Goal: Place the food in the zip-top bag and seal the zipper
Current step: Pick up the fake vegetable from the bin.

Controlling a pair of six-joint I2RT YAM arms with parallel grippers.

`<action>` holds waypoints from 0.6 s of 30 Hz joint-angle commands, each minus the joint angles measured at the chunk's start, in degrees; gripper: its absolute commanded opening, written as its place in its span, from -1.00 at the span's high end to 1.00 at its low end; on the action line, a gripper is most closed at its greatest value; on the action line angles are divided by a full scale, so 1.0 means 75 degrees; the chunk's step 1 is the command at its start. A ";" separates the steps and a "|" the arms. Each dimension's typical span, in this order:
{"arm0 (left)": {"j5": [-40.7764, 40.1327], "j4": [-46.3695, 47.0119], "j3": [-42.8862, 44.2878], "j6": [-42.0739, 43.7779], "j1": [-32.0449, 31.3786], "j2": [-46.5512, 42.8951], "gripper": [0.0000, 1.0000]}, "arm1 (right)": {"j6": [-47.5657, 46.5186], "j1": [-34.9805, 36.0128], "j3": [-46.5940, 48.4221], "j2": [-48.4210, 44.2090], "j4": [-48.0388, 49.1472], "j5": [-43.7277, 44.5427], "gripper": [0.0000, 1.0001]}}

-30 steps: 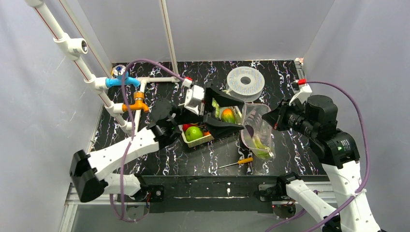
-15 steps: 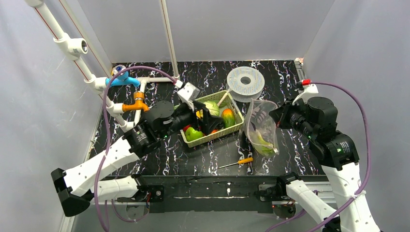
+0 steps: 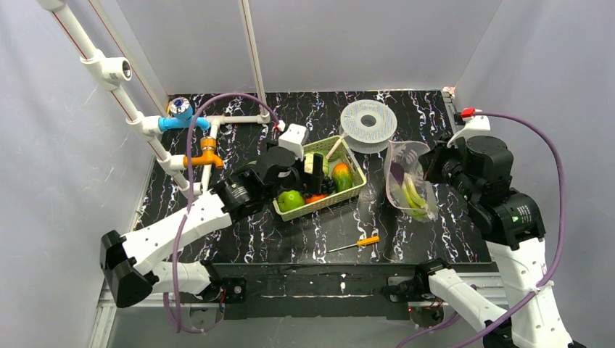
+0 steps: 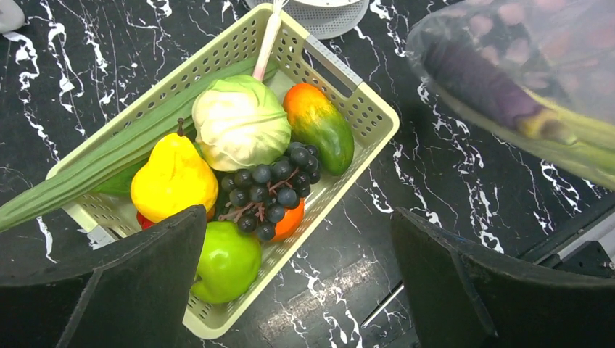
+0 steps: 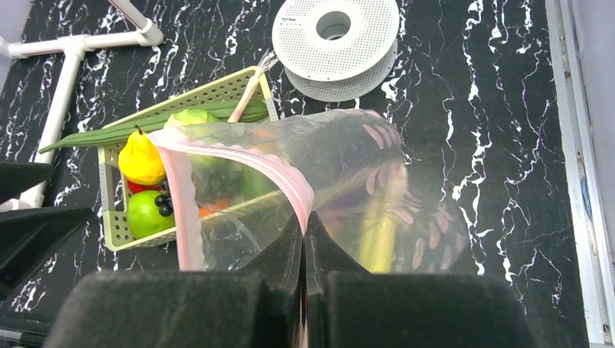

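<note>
A: Status on the bagging job?

B: Early, I'd say. The bag sits at approx 3 o'clock from the basket, mouth turned toward it. The right gripper is pressed together, pinching the bag's rim right at the zipper.

A: Anything inside yet?

B: An eggplant plus a long yellow-green piece. Can't tell what that 2nd one is through the plastic.

A: And what's left?

B: Most of it. The basket holds a cabbage, a yellow pear-shaped piece, a green apple, grapes and an orange-green fruit. There's sth red underneath, and a leek lies across it, sticking out past the rim toward 8 o'clock.

A: Left gripper?

B: The left gripper is spread wide with nothing in it, hanging just over the basket. Looks lined up for a pick, imo.

A: Zipper done?

B: No, the mouth gapes and the strip isn't joined anywhere. Sealing has to wait till the rest of the food is moved over, so it's a long way to go.
</note>
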 commanded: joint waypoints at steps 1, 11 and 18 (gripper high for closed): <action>-0.0430 -0.0487 0.0455 -0.0225 0.0036 0.0474 -0.96 | -0.0073 0.0024 -0.0259 -0.0136 0.0812 -0.0198 0.97; -0.0306 -0.1358 0.1358 0.0752 0.0687 0.2385 -0.97 | 0.0035 0.0024 -0.1689 -0.0135 0.1267 -0.0765 0.97; -0.1693 -0.1192 0.1709 0.1639 0.0923 0.3195 -0.90 | -0.0095 0.0024 -0.1928 -0.0389 0.1424 -0.0687 0.97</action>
